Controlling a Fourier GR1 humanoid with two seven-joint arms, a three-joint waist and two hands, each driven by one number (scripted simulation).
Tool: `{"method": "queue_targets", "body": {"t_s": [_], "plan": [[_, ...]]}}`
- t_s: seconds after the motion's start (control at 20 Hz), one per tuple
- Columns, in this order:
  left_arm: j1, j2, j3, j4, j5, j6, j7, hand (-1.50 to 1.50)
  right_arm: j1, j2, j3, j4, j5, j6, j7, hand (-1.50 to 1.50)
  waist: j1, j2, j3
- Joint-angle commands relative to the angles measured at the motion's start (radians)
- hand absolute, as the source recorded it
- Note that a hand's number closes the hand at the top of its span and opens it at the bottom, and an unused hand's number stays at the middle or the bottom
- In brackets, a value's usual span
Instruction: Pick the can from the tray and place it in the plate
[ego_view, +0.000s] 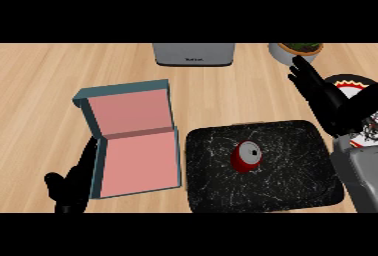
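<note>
A red can (247, 155) stands upright near the middle of the black marbled tray (295, 192), its pale end facing up. At the right edge a dark patterned plate (354, 82) shows only in part, behind my right hand (322, 96). That hand is open, its fingers straight and pointing away, above and to the right of the tray and apart from the can. My left hand (70, 186) is open at the lower left, fingers up, well away from the tray.
An open teal box with a pink inside (136, 145) lies left of the tray, beside my left hand. A grey appliance (194, 54) stands at the back middle. A potted plant (295, 50) stands at the back right, just beyond my right fingertips.
</note>
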Motion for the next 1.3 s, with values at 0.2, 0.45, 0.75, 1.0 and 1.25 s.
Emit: {"method": "queue_targets", "body": {"t_s": [0.2, 0.45, 0.75, 1.0, 1.25], "plan": [[-0.132, 0.055, 0.025, -0.037, -0.098, 0.113, 0.181, 0.00, 0.007, 0.190, 0.075, -0.259, -0.060, -0.084, 0.095, 1.50, -0.030, -0.003, -0.011], [-0.091, 0.049, 0.020, -0.013, -0.072, 0.076, 0.151, 0.00, -0.035, -0.281, 0.173, -0.248, 0.541, -0.058, -0.003, 1.50, -0.065, -0.018, -0.024], [-0.115, 0.050, 0.020, -0.037, -0.075, 0.084, 0.197, 0.00, 0.299, 0.209, 0.094, -0.280, 0.178, -0.303, -0.260, -1.50, -0.059, 0.001, -0.002], [-0.163, 0.064, 0.006, -0.073, -0.120, 0.087, 0.261, 0.00, 0.437, 0.087, 0.244, -0.245, 0.345, -0.142, -0.490, -1.50, -0.023, 0.001, -0.010], [-0.177, 0.029, 0.013, -0.013, -0.119, 0.081, 0.245, 0.00, 0.321, -0.069, 0.245, -0.274, 0.571, -0.186, -0.268, -1.50, -0.021, 0.002, -0.014]]}}
